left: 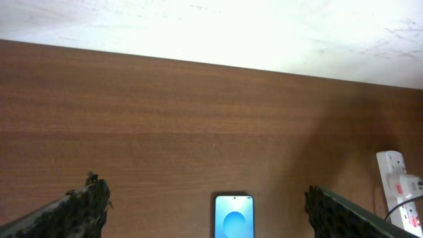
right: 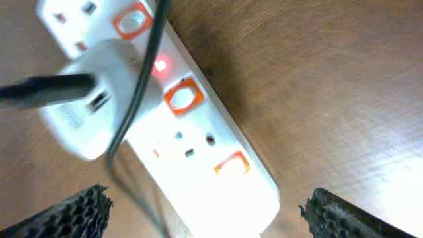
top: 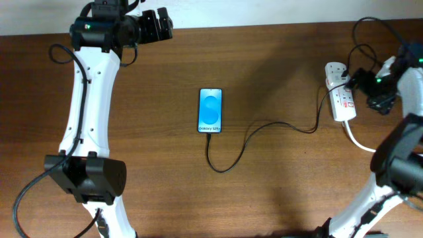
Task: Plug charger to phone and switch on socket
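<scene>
The right pincer [right: 206, 213] hangs just over the socket [right: 192, 132]. Its two fingers are wide apart and hold nothing. The left pincer [left: 206, 198] is at the far left of the tabletop [top: 284, 198], and its fingers are apart and empty too.

The phone [top: 210, 110] lies flat in the middle of the tabletop with its blue screen up. The charger [top: 223, 170] is a thin black cable. It seems to go into the near end of the phone. Then it makes a loop and runs right to the white adapter [right: 86, 109] in the socket. A small red light [right: 160, 65] glows beside the adapter, so I think that switch may be on already.

Here is what could go wrong. The thin cable lies right across the socket, close to the orange switch [right: 180, 98] by the light. If the pincer goes down there, a finger could catch the cable and pull it. That could tug the adapter loose or drag the plug out of the phone. One more push on the lit switch could turn the power off. The socket looks light, so a push from the side could make it slide.

The thick white cord [top: 357, 139] curls near the right arm and could get in its way.
</scene>
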`<state>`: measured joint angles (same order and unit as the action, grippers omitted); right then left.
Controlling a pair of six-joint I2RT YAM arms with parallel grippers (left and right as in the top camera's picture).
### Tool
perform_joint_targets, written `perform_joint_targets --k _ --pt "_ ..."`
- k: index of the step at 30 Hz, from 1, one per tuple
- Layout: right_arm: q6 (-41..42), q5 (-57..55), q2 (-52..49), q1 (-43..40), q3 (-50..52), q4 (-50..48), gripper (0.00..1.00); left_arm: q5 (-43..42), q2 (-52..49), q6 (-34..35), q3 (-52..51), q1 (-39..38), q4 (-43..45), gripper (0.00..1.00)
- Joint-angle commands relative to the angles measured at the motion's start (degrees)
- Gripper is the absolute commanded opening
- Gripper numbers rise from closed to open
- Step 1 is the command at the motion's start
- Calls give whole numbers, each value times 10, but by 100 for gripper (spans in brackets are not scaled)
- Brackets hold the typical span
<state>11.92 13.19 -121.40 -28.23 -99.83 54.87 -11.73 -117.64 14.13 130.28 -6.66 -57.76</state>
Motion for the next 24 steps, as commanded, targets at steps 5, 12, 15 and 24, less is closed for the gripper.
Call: perform_joint_targets --k 5,12,15,24 --pt "-4 -34 190 -14 1 136 99 4 -2 -9 -2 2 0 100" --pt "-8 -33 500 66 228 147 98 5 -2 -9 -2 2 0 99" --pt "-8 -33 616 113 296 166 98 4 -2 -9 -2 2 0 99" --pt "20 1 811 156 323 178 99 5 -2 -9 -2 2 0 99"
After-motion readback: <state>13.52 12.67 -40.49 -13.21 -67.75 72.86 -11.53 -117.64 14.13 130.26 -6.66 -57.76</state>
